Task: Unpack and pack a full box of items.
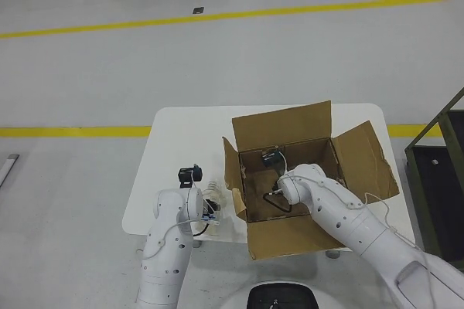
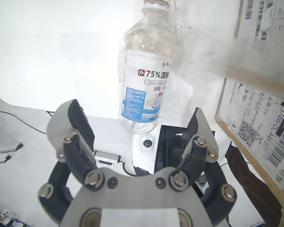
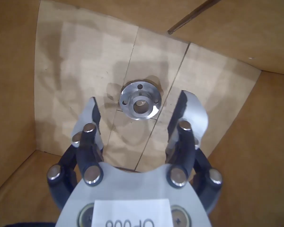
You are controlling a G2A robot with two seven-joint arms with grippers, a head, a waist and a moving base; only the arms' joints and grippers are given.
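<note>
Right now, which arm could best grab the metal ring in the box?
Probably the right: the right claw hangs open inside the cardboard box, over the metal flange. The left claw is outside, beside the clear bottle.

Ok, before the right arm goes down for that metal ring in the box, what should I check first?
1. Right gripper open: ok.
2. Metal ring lying flat on the floor of the box, lined up between the fingers: ok.
3. Box floor around the ring bare: ok.
4. Height left above the ring: cannot tell.
5. Left gripper open, not holding the bottle: ok.
6. Bottle lying securely on the table: cannot tell; its base is close to the near edge.
</note>
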